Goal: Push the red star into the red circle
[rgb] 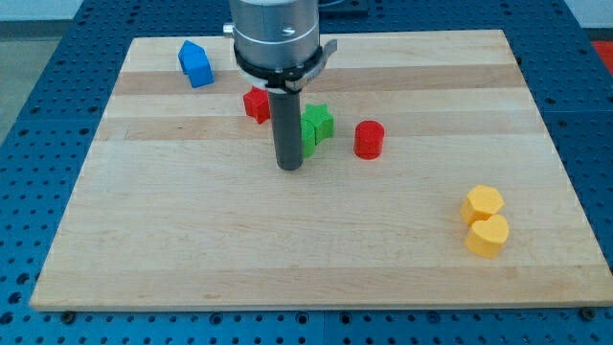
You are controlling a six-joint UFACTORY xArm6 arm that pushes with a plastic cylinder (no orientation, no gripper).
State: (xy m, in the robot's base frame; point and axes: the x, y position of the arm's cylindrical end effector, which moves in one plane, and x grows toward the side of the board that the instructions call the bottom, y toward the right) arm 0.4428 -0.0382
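The red star (pixel 255 103) lies on the wooden board (pixel 316 240), left of centre near the view's top. The red circle, a short red cylinder (pixel 369 139), stands to its right and a little lower. A green block (pixel 317 126) lies between them, partly hidden behind my rod. My tip (pixel 289 167) rests on the board below and right of the red star, just left of the green block and well left of the red circle.
A blue block (pixel 195 64) lies near the top left corner of the board. Two yellow blocks, a hexagon (pixel 482 203) and a heart (pixel 488 236), sit close together at the right. Blue perforated table surrounds the board.
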